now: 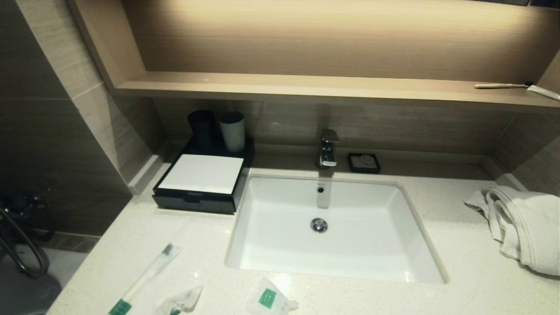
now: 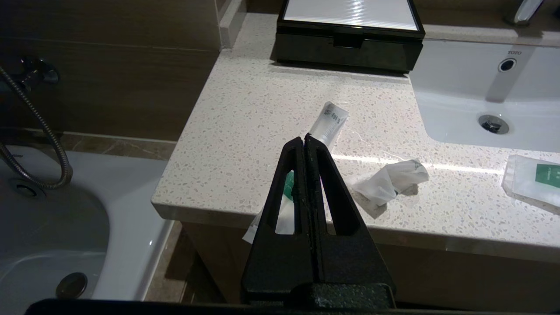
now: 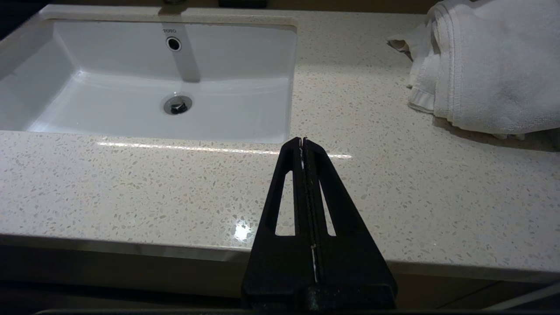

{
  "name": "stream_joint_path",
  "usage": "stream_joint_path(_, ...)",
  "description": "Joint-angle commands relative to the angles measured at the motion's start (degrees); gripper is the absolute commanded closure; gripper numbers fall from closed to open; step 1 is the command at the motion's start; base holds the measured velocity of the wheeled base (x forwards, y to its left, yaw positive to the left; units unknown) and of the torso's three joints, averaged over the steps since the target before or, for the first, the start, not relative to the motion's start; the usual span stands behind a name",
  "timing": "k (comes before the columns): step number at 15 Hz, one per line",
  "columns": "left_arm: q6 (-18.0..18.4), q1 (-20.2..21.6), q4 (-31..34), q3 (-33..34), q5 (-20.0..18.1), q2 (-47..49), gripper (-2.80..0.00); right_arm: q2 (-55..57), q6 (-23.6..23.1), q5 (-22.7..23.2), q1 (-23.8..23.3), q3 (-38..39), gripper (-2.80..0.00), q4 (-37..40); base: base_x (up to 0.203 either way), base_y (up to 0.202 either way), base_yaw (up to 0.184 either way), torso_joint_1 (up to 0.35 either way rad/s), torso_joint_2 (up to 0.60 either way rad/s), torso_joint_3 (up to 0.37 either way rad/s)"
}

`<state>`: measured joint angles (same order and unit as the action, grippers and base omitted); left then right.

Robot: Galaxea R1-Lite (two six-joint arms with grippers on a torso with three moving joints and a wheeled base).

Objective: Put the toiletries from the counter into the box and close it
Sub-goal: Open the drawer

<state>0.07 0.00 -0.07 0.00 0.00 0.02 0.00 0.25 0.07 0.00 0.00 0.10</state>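
Three wrapped toiletries lie on the counter's [image 1: 437, 245] near edge. The long toothbrush packet [image 1: 148, 275] [image 2: 328, 122] sticks out over the front edge at the left. A crumpled small sachet [image 1: 181, 302] [image 2: 389, 183] lies beside it, and a flat sachet with a green label [image 1: 267, 299] [image 2: 531, 179] in front of the basin. The black box [image 1: 199, 179] [image 2: 350, 30] with its white top stands shut at the back left. My left gripper [image 2: 304, 139] hangs shut and empty before the counter edge, above the toothbrush packet. My right gripper [image 3: 302, 141] is shut and empty over the bare counter right of the basin.
A white basin [image 1: 372, 258] with a tap [image 1: 328, 148] fills the middle. A white towel [image 1: 520, 223] lies crumpled at the right. Two cups [image 1: 218, 129] stand behind the box, a small black soap dish [image 1: 364, 162] beside the tap. A bathtub [image 2: 52, 245] lies left of the counter.
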Motion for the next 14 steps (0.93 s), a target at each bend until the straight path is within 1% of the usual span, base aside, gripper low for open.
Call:
stream_joint_path(1, 0.0, 0.0, 0.0, 0.0, 0.0, 0.0, 0.00, 0.0, 0.0, 0.0, 0.0, 0.0, 0.00, 0.0, 0.000, 0.000, 0.000, 0.000, 0.00, 0.000)
stream_joint_path(14, 0.2, 0.0, 0.1, 0.0, -0.1, 0.0, 0.00, 0.0, 0.0, 0.0, 0.0, 0.0, 0.00, 0.0, 0.000, 0.000, 0.000, 0.000, 0.00, 0.000)
